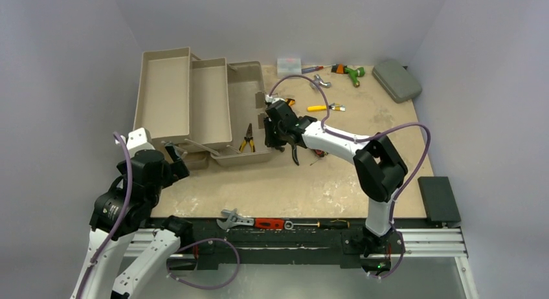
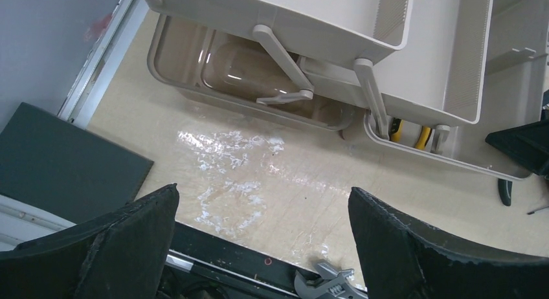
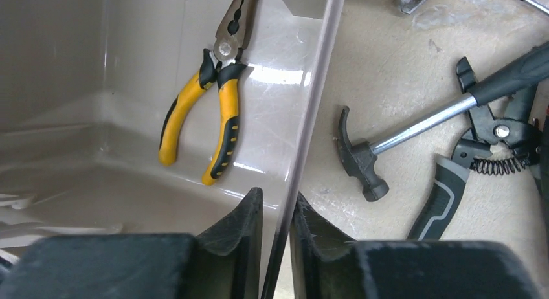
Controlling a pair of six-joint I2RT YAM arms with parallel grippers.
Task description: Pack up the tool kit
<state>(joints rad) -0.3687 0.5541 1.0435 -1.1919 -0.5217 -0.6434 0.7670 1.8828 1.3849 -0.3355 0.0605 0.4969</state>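
Pack-up in progress: the tan toolbox (image 1: 165,98) stands open at 10 o'clock on the counter (image 1: 291,189), with its two fold-out trays stepped out toward 9 o'clock. Yellow-handled pliers (image 3: 213,111) lie on the floor of the bottom compartment, nose pointing to 12. The right end effector (image 3: 275,197) is clenched on that compartment's thin 3 o'clock wall, one finger inside and one outside. Just beyond the wall lie a black-headed hammer (image 3: 362,160) and grey-and-black spring pliers (image 3: 447,176), the hammer's handle crossing the pliers. The left end effector (image 2: 263,192) hangs released, fingers spread wide, over bare counter near the toolbox's 7 o'clock corner. An adjustable wrench (image 1: 234,219) rests at the counter's 6 o'clock edge, and a grey case (image 1: 396,80) sits at 1 o'clock.
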